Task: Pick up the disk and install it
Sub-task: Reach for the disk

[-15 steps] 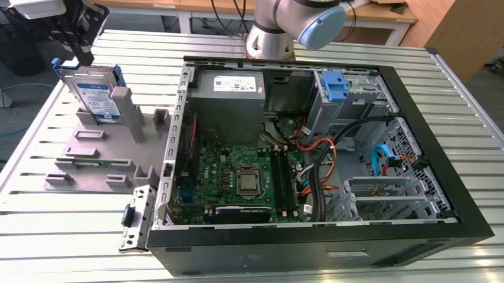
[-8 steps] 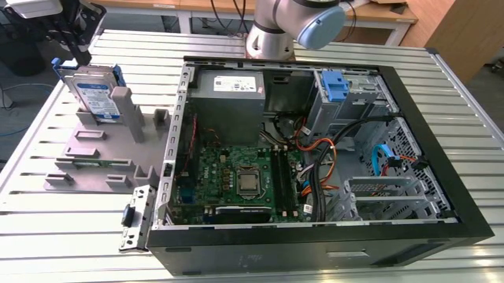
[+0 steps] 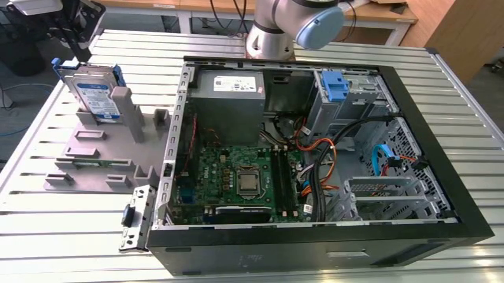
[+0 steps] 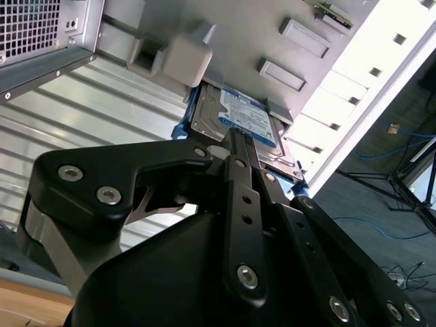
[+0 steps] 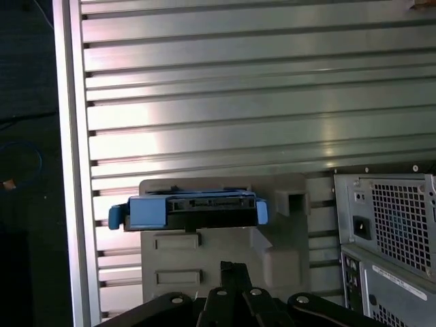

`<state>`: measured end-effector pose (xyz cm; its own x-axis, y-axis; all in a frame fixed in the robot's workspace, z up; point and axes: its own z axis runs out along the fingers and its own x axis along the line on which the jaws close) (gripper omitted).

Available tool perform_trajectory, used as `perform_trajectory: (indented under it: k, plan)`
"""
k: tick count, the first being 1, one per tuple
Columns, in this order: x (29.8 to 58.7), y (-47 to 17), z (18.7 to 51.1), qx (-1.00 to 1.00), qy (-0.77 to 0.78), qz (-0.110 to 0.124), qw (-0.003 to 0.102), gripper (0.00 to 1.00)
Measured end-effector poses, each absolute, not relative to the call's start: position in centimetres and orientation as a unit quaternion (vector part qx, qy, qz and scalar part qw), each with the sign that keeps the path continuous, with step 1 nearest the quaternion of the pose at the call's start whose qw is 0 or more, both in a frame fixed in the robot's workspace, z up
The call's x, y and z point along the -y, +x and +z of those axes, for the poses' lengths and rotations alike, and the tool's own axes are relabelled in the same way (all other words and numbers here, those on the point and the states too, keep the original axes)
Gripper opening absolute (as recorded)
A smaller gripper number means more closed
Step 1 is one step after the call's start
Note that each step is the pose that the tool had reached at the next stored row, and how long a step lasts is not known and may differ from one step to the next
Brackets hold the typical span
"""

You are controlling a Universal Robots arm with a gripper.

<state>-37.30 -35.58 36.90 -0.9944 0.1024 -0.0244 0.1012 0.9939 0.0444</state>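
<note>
I see the disk [image 3: 93, 94] standing on edge in the grey holder [image 3: 98, 147] on the slatted table [image 3: 55, 236], at the exterior view's left, just outside the open computer case [image 3: 464, 194]. The gripper [image 3: 77, 41] hangs just above the disk. In the second wrist view its fingers [image 4: 240, 178] look pressed together with nothing between them. In the first wrist view the disk's blue bracket [image 5: 146, 212] lies ahead of the fingertips, apart from them.
</note>
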Motion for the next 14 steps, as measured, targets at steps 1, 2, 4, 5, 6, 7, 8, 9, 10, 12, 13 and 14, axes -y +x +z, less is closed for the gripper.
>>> perform_trajectory:
  k: [1, 2, 4, 5, 6, 7, 8, 9, 10, 12, 13, 14]
  plan:
    - [35.4, -37.4, 36.9, -0.998, 0.051, 0.022, 0.013, 0.11]
    - [35.2, -37.4, 36.8, -0.998, 0.051, 0.022, 0.013, 0.11]
    - [34.8, -37.5, 36.7, -0.998, 0.052, 0.022, 0.013, 0.11]
    - [34.6, -37.6, 36.6, -0.998, 0.052, 0.022, 0.013, 0.11]
    - [34.4, -37.7, 36.6, -0.998, 0.052, 0.022, 0.013, 0.11]
    - [34.3, -37.8, 36.5, -0.998, 0.052, 0.022, 0.013, 0.11]
    - [34.1, -37.9, 36.4, -0.998, 0.052, 0.022, 0.013, 0.11]
    - [34.0, -38.0, 36.3, -0.998, 0.053, 0.022, 0.013, 0.11]
    - [33.8, -38.1, 36.2, -0.998, 0.053, 0.022, 0.013, 0.11]
    - [33.6, -38.4, 36.1, -0.998, 0.053, 0.021, 0.013, 0.11]
    - [33.6, -38.5, 36.1, -0.998, 0.054, 0.021, 0.013, 0.11]
    - [33.5, -38.6, 36.0, -0.998, 0.054, 0.022, 0.013, 0.11]
